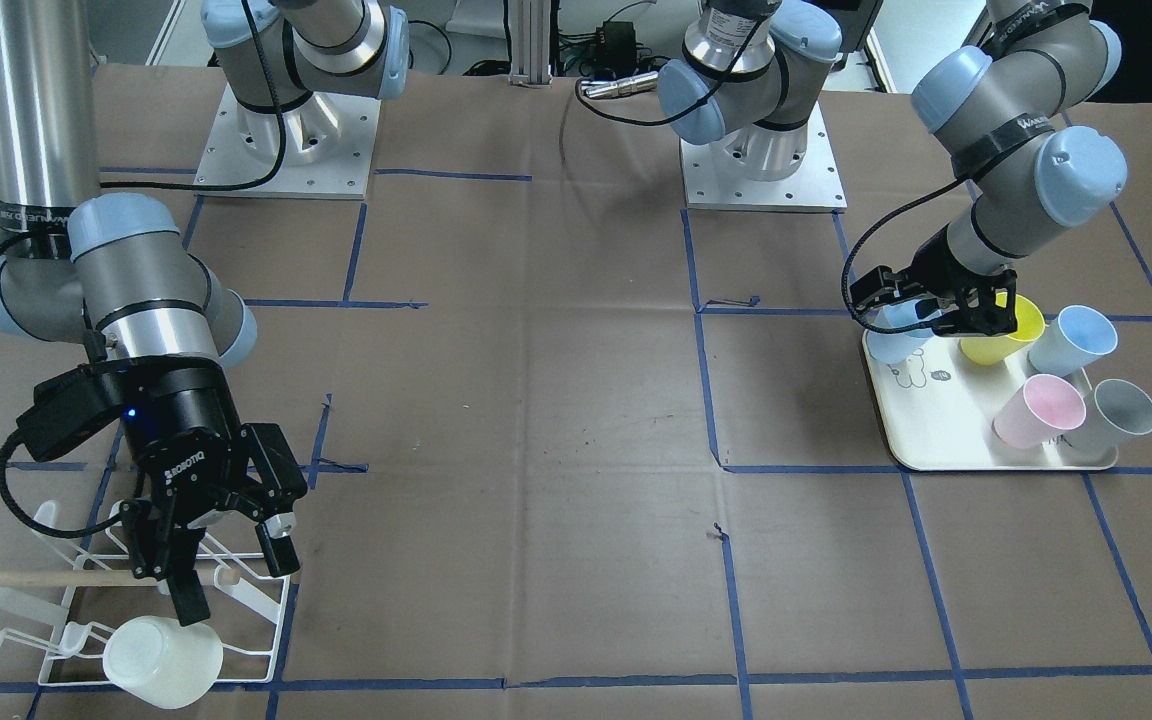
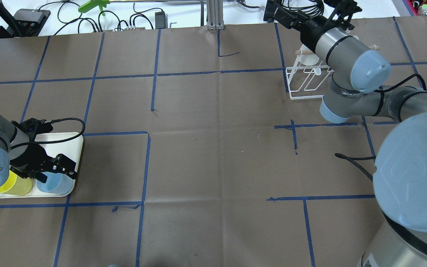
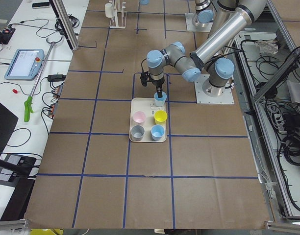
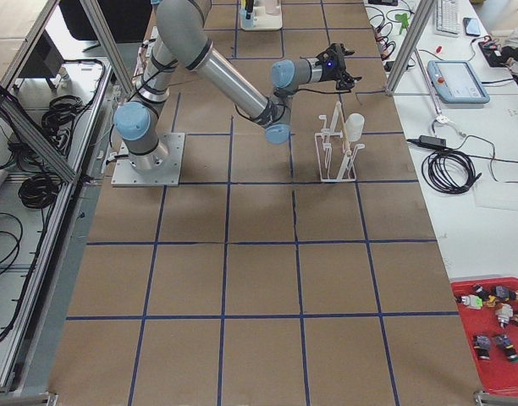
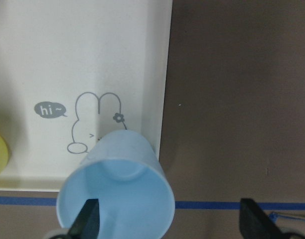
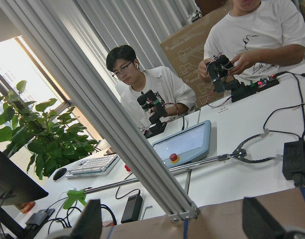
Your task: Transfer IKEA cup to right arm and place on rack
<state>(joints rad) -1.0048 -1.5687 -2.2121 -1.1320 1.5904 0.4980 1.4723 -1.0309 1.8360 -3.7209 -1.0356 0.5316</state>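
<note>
My left gripper point(image 1: 946, 315) is open over the near corner of the cream tray point(image 1: 936, 430). It straddles the wall of a light blue cup point(image 5: 117, 199): one finger is inside the cup and the other is well outside it. The cup stands on the tray's corner point(image 2: 52, 182). My right gripper point(image 1: 236, 580) is open and empty, and hangs over the white wire rack point(image 1: 246, 620). A white cup point(image 1: 161, 660) sits tilted on a rack prong, just below one fingertip. I cannot tell whether the fingertip touches the cup.
The tray also holds a yellow cup point(image 1: 1001, 335), a second light blue cup point(image 1: 1071, 340), a pink cup point(image 1: 1036, 410) and a grey cup point(image 1: 1121, 415). Operators sit beyond the table's far edge point(image 6: 142, 84). Brown paper with blue tape lines covers the table point(image 1: 536, 400).
</note>
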